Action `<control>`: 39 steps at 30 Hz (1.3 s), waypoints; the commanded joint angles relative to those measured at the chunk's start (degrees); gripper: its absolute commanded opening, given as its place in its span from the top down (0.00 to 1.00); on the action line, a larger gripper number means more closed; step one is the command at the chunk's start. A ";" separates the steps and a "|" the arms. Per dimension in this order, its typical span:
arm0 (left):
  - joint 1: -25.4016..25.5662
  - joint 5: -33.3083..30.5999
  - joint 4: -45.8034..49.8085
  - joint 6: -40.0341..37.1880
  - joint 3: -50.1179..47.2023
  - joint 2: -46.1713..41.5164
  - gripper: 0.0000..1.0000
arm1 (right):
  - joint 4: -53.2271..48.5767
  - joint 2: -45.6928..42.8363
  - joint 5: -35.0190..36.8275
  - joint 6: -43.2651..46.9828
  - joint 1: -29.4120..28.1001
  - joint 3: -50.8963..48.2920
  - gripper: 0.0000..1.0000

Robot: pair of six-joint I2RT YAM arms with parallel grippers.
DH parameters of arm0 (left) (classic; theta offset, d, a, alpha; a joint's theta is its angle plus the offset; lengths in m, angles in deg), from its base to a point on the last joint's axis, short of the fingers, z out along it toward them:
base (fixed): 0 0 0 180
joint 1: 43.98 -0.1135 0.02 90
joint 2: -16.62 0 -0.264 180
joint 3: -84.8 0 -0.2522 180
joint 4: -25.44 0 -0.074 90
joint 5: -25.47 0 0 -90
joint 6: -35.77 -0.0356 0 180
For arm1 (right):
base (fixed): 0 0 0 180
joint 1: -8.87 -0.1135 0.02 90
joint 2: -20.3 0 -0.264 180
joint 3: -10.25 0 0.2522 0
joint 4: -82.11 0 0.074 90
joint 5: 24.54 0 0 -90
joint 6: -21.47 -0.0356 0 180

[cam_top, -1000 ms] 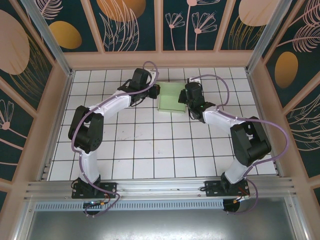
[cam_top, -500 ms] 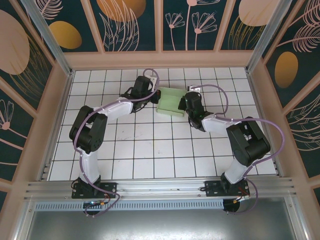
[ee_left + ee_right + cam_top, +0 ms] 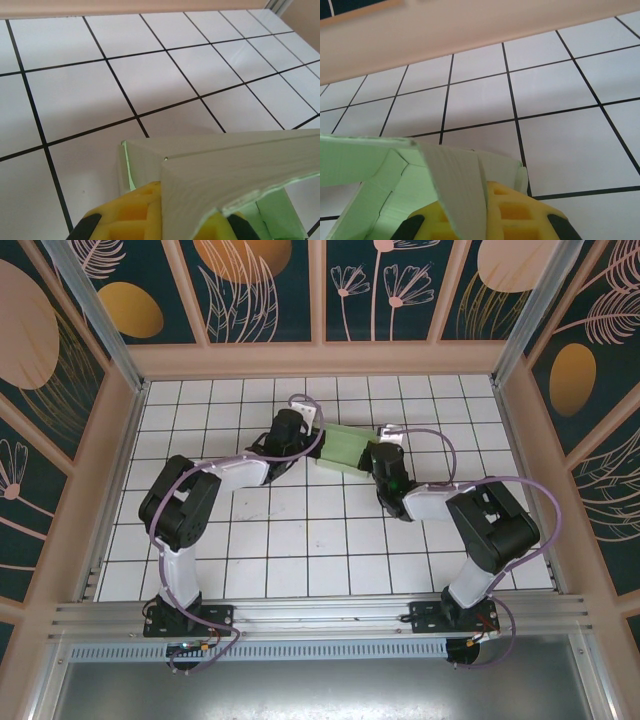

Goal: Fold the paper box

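1. One paper box (image 3: 348, 448) of pale mint-green card is sitting over the far half of the table (image 3: 300, 550), directly between the two grippers; whether it is resting on the tiles or hanging just above them cannot be told
2. Two arms are reaching inward to it: the left arm (image 3: 215, 475) from the left, the right arm (image 3: 440, 502) from the right
3. The left gripper (image 3: 312, 443) is pinching the box's left end, its jaws closing tight on the card; in the left wrist view a yellow pad (image 3: 135, 212) is pressing against a card wall
4. The right gripper (image 3: 378, 453) is pinching the right end in the same way, with a card flap running down beside its yellow pad (image 3: 515, 212)
5. The wrist views are showing the box partly formed, with raised walls and inner flaps
6. The table is showing white square tiles divided by black lines
7. A peach wooden frame (image 3: 320, 358) is enclosing the table, carrying dark teal floral panels (image 3: 275, 310); an aluminium rail (image 3: 320, 615) is running along the near edge
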 commanded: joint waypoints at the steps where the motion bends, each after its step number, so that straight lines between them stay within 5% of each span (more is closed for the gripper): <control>1: 1.73 2.22 -6.25 0.59 -3.20 -2.12 0.99 | 4.89 -0.51 -0.43 0.50 -1.82 -2.59 1.00; 11: 1.81 1.70 -6.15 0.75 -3.83 -2.15 0.99 | -7.52 -1.18 1.37 -6.49 -1.96 4.00 1.00; 27: 1.84 1.16 -14.02 1.12 -9.90 -1.70 1.00 | 15.65 3.88 -1.21 -0.80 -2.58 -8.27 0.98; 29: 1.87 1.16 -14.93 1.16 -10.66 -1.77 1.00 | 16.91 3.15 -1.71 0.25 -2.66 -8.73 0.92; 35: 1.87 0.15 -13.43 0.04 -10.14 -1.74 1.00 | 18.30 -2.17 -3.82 3.25 -2.82 -10.58 0.45; 39: 1.90 -0.69 -12.49 -0.28 -9.71 -1.45 0.99 | 18.45 -8.08 -3.26 6.61 -2.76 -13.47 0.26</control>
